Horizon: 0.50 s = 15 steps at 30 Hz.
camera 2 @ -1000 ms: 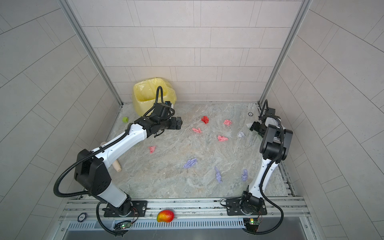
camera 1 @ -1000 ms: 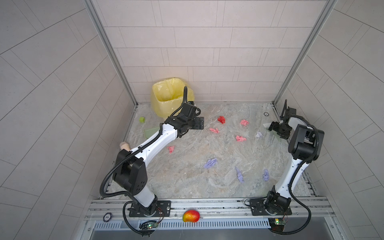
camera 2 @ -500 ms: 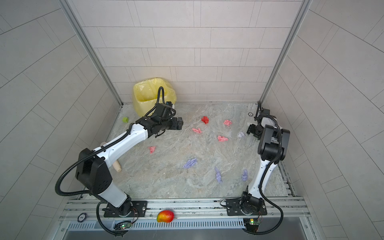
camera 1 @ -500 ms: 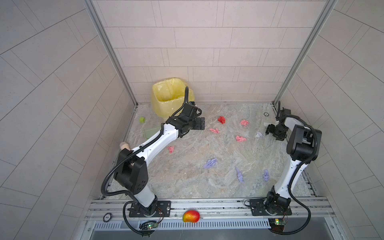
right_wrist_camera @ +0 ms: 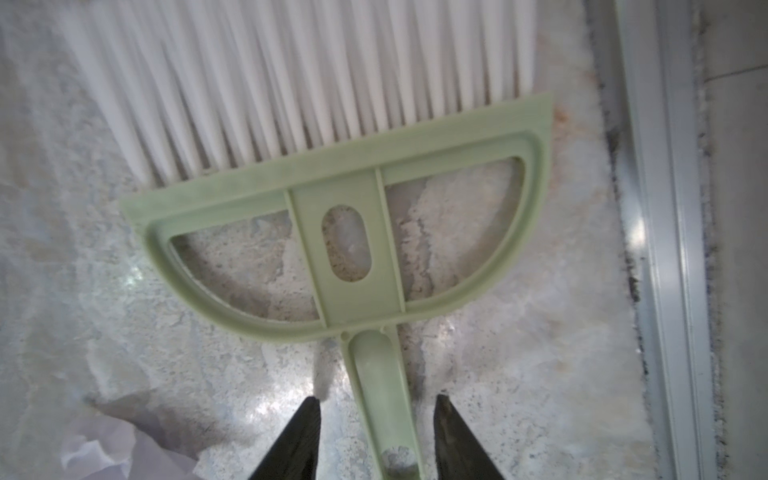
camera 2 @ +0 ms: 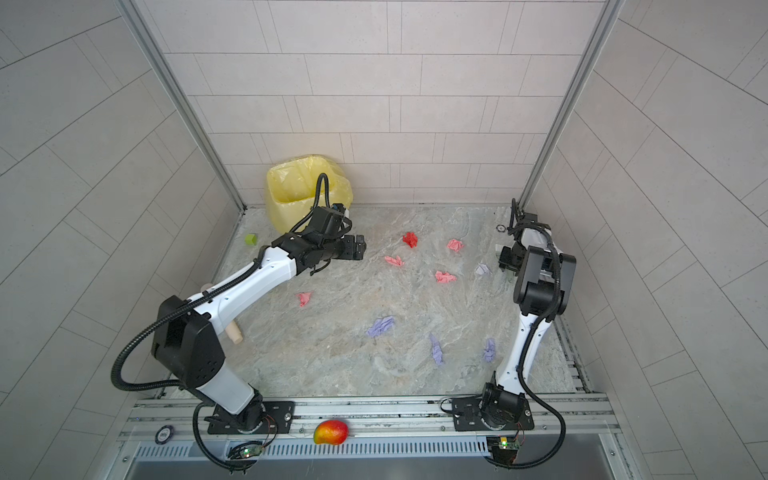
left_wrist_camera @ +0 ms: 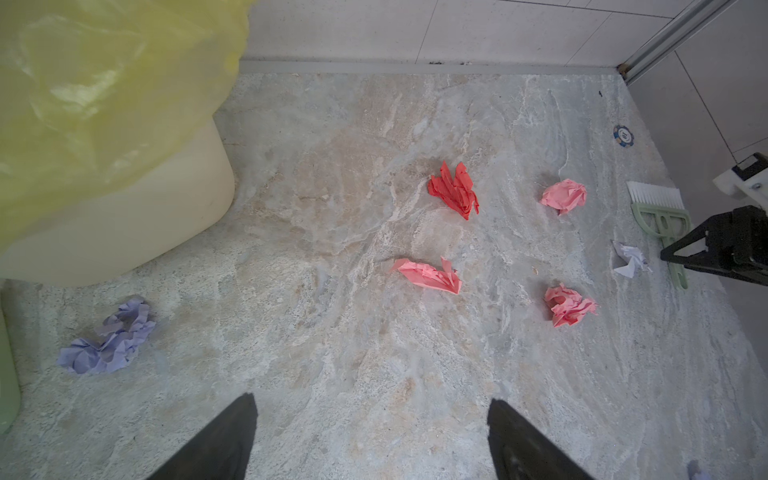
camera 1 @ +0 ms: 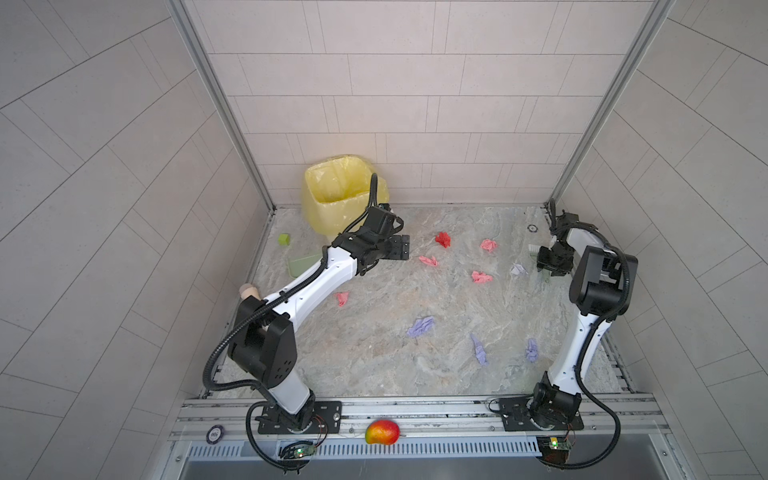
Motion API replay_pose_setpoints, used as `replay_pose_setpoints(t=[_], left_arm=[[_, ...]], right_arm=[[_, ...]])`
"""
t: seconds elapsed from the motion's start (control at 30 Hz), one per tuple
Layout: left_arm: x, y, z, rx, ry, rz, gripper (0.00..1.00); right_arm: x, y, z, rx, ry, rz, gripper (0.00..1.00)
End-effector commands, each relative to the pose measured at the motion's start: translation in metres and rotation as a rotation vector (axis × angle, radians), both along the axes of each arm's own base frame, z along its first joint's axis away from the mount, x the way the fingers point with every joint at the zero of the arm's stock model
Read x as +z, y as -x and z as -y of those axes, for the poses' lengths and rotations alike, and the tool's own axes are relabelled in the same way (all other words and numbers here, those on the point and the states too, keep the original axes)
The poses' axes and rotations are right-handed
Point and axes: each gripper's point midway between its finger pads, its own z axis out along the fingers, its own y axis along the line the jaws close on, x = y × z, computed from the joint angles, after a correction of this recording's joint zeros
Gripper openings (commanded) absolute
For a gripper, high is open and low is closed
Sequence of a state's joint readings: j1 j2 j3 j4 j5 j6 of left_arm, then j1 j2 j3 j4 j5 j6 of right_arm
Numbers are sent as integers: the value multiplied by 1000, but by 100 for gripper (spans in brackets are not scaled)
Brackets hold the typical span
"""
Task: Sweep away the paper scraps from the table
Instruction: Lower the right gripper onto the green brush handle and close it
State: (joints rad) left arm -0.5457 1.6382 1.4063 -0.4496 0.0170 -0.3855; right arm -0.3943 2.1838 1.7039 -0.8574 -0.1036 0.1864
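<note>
Left jaws hang wide, empty, by the yellow-lined bin (camera 1: 332, 216), crumpled pink, red and lavender paper scraps (camera 1: 429, 261) litter the grey marbled table (camera 1: 374, 357), and right jaws have half-closed astride the pale-green plastic brush (right_wrist_camera: 357, 299), ungripped yet, so sweeping nears.

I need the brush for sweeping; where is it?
In both top views the brush lies at the table's right edge, its handle between the jaws of the right pincer, beside a pale scrap.
</note>
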Motion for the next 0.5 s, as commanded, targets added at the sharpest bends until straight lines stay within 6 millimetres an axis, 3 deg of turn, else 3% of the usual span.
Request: replay_pose_setpoints(t=[0.0,0.17,0.33,0.47], left_arm=[[12,-4,2,6,-1,22,92],[11,-5,3,7,3,19,92],[10,-6,4,3,-1,14,92],[8,-7,5,4,-2,10,93]], right_arm=[[-12,11,-4,22,-17,-69,45],[-18,19,1,28,8,-110,39],[-23,22,1,37,9,-128,25],[-22,23,4,52,31,-138,19]])
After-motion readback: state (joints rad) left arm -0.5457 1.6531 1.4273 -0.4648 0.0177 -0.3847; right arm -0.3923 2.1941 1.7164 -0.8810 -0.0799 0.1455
